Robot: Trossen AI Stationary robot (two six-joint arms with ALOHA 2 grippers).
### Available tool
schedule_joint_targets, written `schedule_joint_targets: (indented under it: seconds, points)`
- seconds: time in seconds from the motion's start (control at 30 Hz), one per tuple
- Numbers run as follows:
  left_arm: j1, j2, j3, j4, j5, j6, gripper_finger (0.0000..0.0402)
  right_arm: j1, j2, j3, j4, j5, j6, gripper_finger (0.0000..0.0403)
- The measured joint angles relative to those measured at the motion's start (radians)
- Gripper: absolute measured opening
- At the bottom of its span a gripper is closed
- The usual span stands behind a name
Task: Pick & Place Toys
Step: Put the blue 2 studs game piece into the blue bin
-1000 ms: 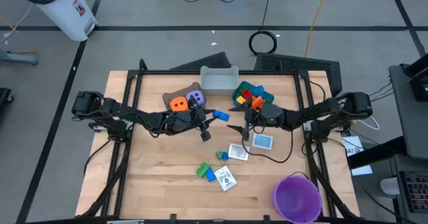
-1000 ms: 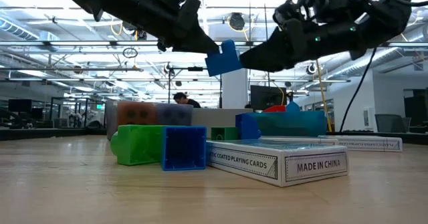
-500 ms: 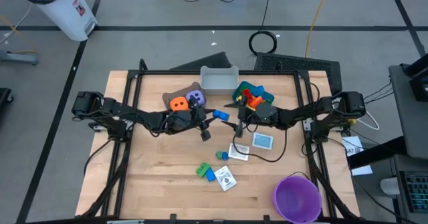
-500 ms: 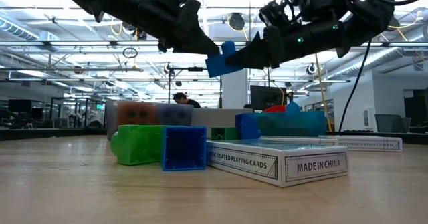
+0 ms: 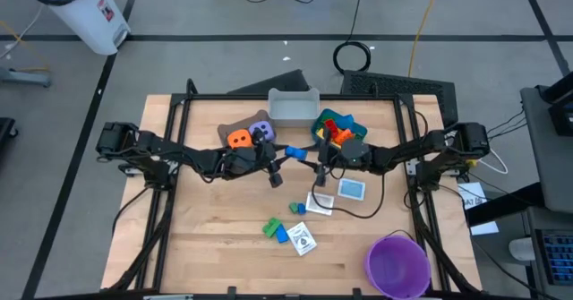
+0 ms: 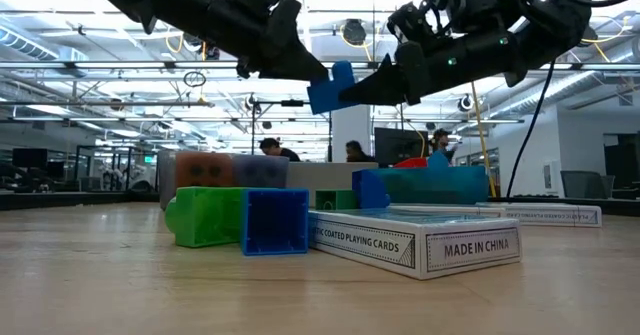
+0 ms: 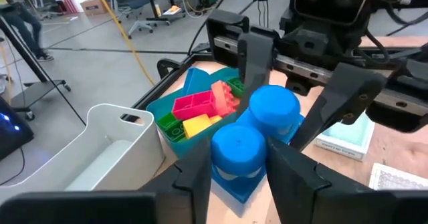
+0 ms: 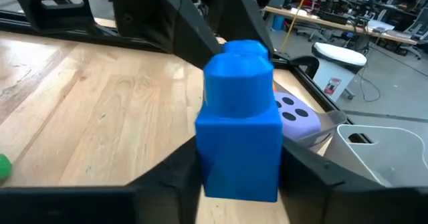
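I am clenching my left gripper [image 5: 285, 153] on 1 blue brick [image 5: 295, 152] in mid-air. My right gripper [image 5: 313, 157] is bracketing it, fingers spread. Risk: releasing before the right fingers clamp drops the brick onto the table [image 5: 206, 237].

The wooden table [image 5: 215, 237] carries a purple bowl [image 5: 396, 264], card boxes [image 5: 303, 238], bricks [image 5: 276, 229] and bins [image 5: 293, 107].

A wooden worktop [image 5: 215, 237] stands on grey floor [image 5: 63, 157] crossed by dark lines; a white bin [image 5: 81, 9] upper left, ceiling trusses [image 6: 100, 70] behind.
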Motion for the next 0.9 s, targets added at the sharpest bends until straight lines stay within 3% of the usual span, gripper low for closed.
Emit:
schedule_joint_targets:
  seconds: [0.07,0.3,0.47,0.67,0.9]
  points:
    - [0.0,0.0,0.0,0.005,0.001,-0.001,0.0149,0.0,0.0,0.0,0.001,-0.001,0.017,0.0127]
    - [-0.003,-0.002,0.0,0.001,-0.018,-0.017,0.0257,-0.002,-0.029,-0.003,-0.053,0.004,0.05,0.0126]
    - [-0.012,-0.054,0.0,-0.01,-0.015,-0.011,0.0307,-0.018,-0.103,-0.002,-0.143,0.006,0.102,0.0126]
    - [-0.035,-0.139,0.001,-0.02,-0.016,0.008,0.0331,-0.048,-0.23,-0.002,-0.348,0.076,0.138,0.0126]
    - [-0.042,-0.148,0.001,-0.034,-0.015,0.008,0.0322,-0.047,-0.319,-0.003,-0.478,0.113,0.14,0.0127]
